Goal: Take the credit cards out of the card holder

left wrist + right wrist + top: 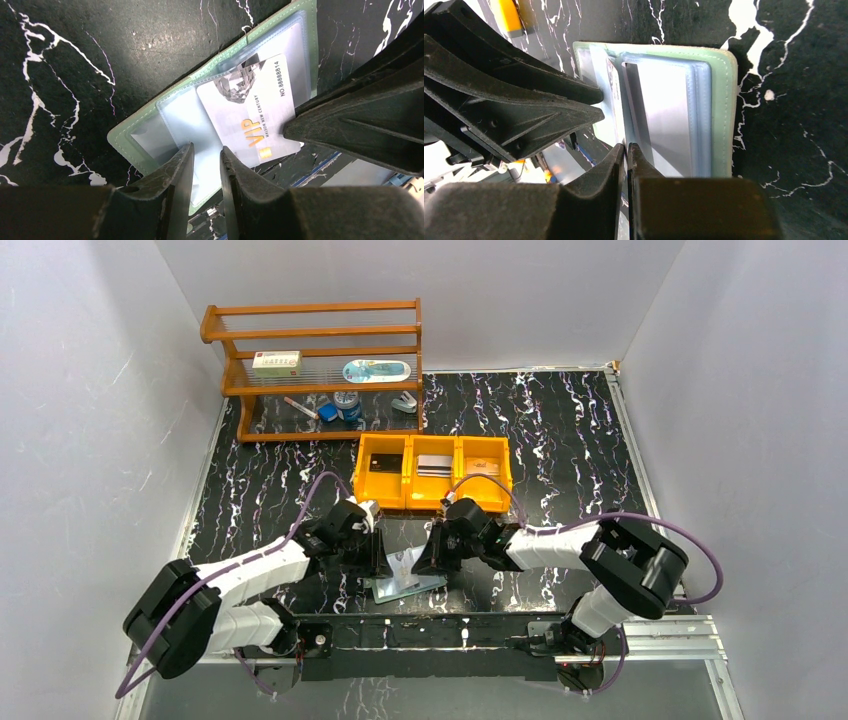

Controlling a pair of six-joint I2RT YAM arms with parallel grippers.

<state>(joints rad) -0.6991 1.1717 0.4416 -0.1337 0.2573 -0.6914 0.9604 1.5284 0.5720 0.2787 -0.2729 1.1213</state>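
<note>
The muted-green card holder (405,586) lies open on the black marble table between my two grippers. A silver-grey VIP card (250,110) sticks halfway out of its pale glossy pocket. My right gripper (428,558) is shut on that card's edge, fingers nearly together (626,146) with the thin card between them. My left gripper (378,558) is narrowly open, its tips (206,150) down over the holder's other panel (145,137). The holder's green rim (723,115) shows in the right wrist view. A black card (384,464), a silver card (434,465) and a tan card (484,468) lie in the orange tray.
The orange three-compartment tray (435,502) stands just behind the grippers. A wooden shelf (315,335) at the back left holds a white box (277,362) and small items. A metal rail (640,632) runs along the near edge. White walls close in both sides.
</note>
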